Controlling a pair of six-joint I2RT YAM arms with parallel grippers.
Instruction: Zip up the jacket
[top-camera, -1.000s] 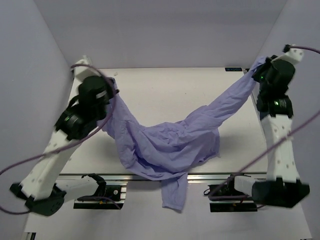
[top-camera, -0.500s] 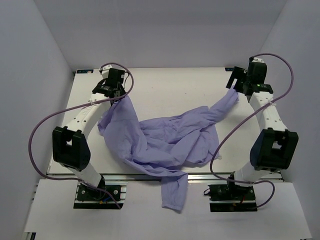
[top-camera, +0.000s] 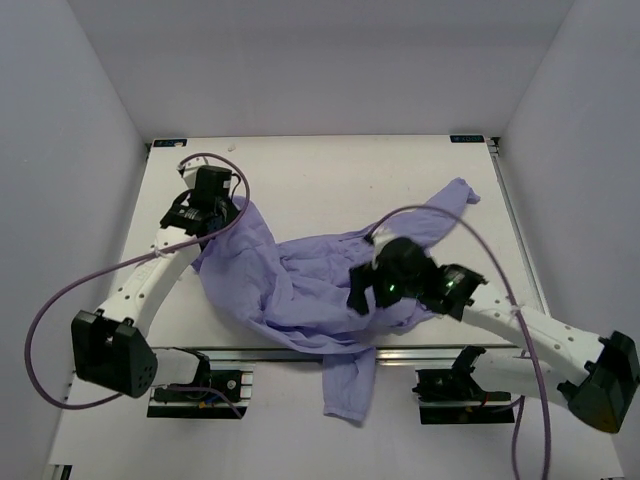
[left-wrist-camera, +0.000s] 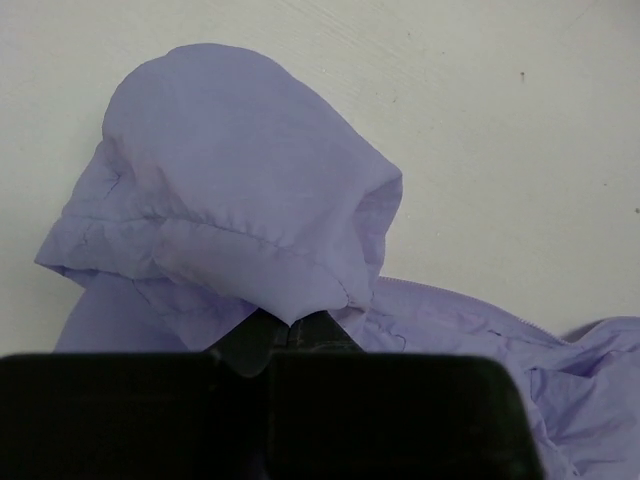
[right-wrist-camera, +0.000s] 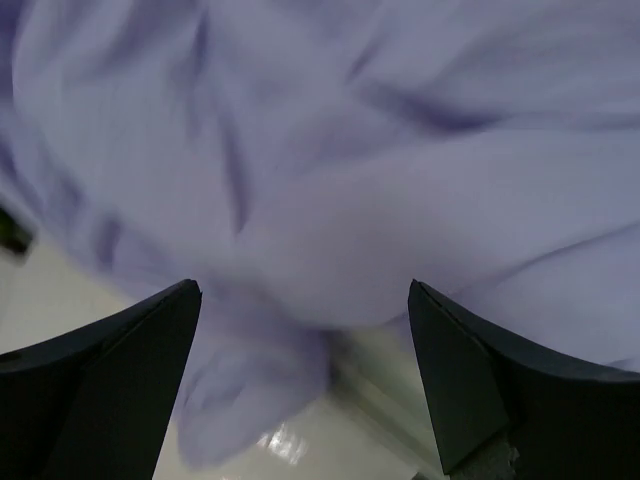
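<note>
The lavender jacket (top-camera: 310, 285) lies crumpled across the middle of the table. One sleeve (top-camera: 348, 392) hangs over the front edge and another (top-camera: 452, 198) stretches toward the back right. My left gripper (top-camera: 222, 208) is shut on a fold at the jacket's upper left. In the left wrist view that fold of the jacket (left-wrist-camera: 240, 180) bulges out from the pinched jaws of the left gripper (left-wrist-camera: 290, 332). My right gripper (top-camera: 360, 292) hovers over the jacket's middle near the front, open. In the right wrist view the right gripper (right-wrist-camera: 305, 300) has blurred jacket fabric (right-wrist-camera: 350, 150) beyond its wide-spread fingers (right-wrist-camera: 120, 360), nothing between them.
The white table (top-camera: 330, 165) is boxed in by pale walls on the left, back and right. A metal rail (top-camera: 440, 352) with both arm bases runs along the front edge. Purple cables loop from each arm.
My right gripper opened and let go of the sleeve at the back right, then swung down to the jacket's middle. The sleeve dropped onto the table. The left arm lowered with its fold.
</note>
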